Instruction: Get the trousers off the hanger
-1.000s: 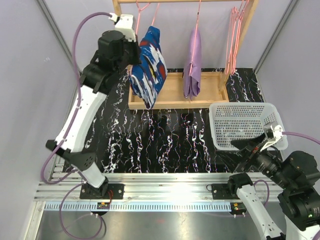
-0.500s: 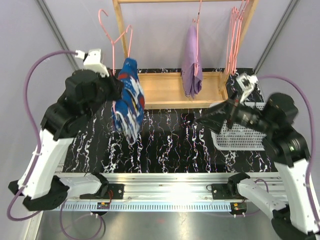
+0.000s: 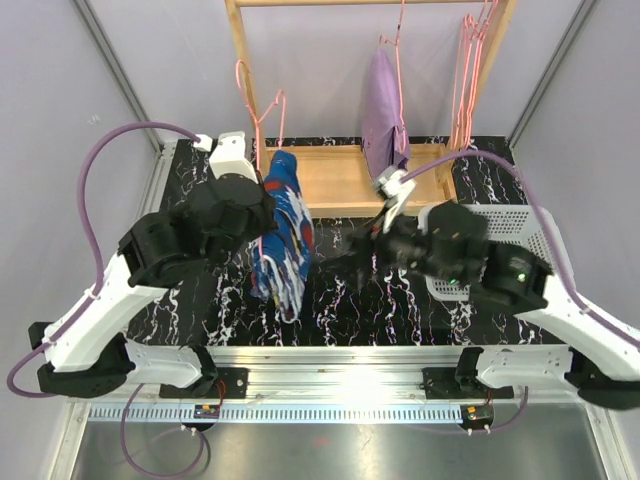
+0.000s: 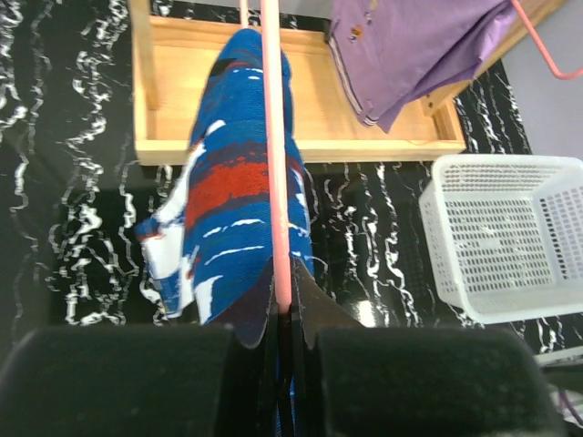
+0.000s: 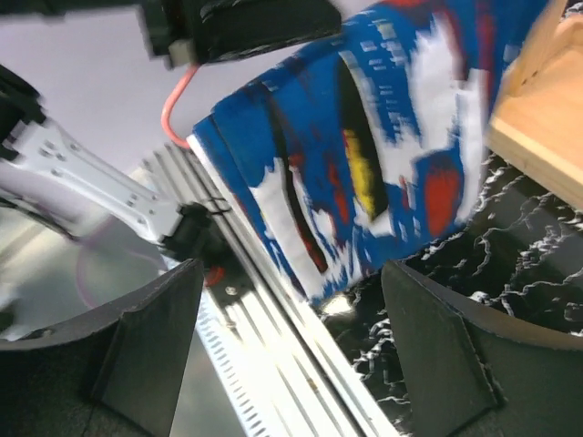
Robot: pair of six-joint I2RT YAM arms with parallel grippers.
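Left pincer: clamped tight on the straight bar of a thin pink hanger, at bottom centre of its wrist view. The dark blue trousers are draped over the hanger's other bar, behind the gripped one. In the overhead view they hang left of centre, clear of the rack, over the black white-veined table. The cloth is soft and folded, streaked with white and red patches.

Right pincer: fingers spread wide, nothing between them. The blue cloth fills the upper centre of its wrist view, near the fingers but apart from them.

Lilac trousers: plain and limp, hanging from the wooden rack at top centre of the overhead view.

A white perforated plastic basket sits at the right, beside the wooden tray.
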